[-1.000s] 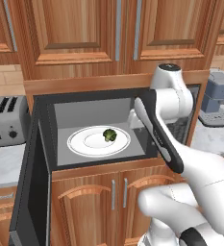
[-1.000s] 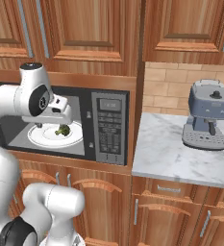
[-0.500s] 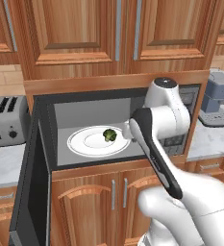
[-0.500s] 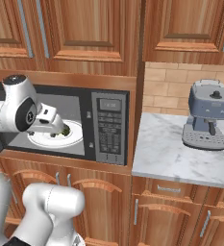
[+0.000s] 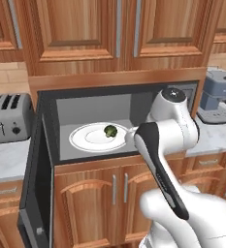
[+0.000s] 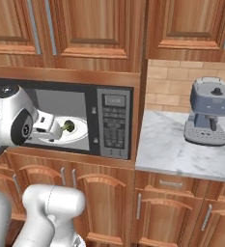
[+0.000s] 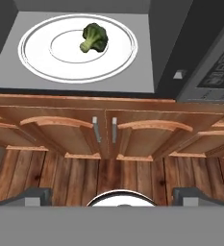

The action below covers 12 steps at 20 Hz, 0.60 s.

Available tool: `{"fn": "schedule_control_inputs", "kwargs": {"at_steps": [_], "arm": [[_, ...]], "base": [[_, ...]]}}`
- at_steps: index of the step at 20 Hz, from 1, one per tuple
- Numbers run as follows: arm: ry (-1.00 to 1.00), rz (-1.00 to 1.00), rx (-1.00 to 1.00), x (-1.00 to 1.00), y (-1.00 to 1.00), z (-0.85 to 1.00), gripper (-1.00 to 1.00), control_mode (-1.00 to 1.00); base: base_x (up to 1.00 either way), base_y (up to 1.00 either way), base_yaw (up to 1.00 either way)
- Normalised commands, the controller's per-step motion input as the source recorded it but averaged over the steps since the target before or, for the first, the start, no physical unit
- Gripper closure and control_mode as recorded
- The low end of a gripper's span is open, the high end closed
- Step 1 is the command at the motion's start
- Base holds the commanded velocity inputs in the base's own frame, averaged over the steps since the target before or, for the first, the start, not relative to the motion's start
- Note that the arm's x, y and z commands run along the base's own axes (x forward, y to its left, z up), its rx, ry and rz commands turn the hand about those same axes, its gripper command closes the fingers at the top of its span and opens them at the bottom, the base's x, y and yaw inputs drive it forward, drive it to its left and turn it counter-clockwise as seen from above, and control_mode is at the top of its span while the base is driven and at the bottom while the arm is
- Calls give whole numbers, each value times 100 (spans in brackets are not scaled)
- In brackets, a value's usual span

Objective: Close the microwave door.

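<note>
Hanging wide open at the microwave's (image 5: 119,121) left, the door (image 5: 37,193) sits apart from the spread, empty fingers (image 7: 113,194); a careless swing could clip the plate (image 7: 77,48).

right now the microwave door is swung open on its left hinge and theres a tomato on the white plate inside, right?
Not quite. The microwave door is swung open at the left, but the white plate inside the microwave holds a piece of broccoli, not a tomato. The hand view shows its green florets and stalk clearly.
</note>
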Motion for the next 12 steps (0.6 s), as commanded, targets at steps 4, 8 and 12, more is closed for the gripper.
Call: {"fn": "schedule_control_inputs", "kwargs": {"at_steps": [4, 8, 12], "arm": [[0, 0, 0, 0, 0, 0, -100, 100], [0, 0, 0, 0, 0, 0, -100, 100], [0, 0, 0, 0, 0, 0, -100, 100]], "base": [[-59, 42, 0], [-80, 55, 0], [-76, 42, 0]]}}
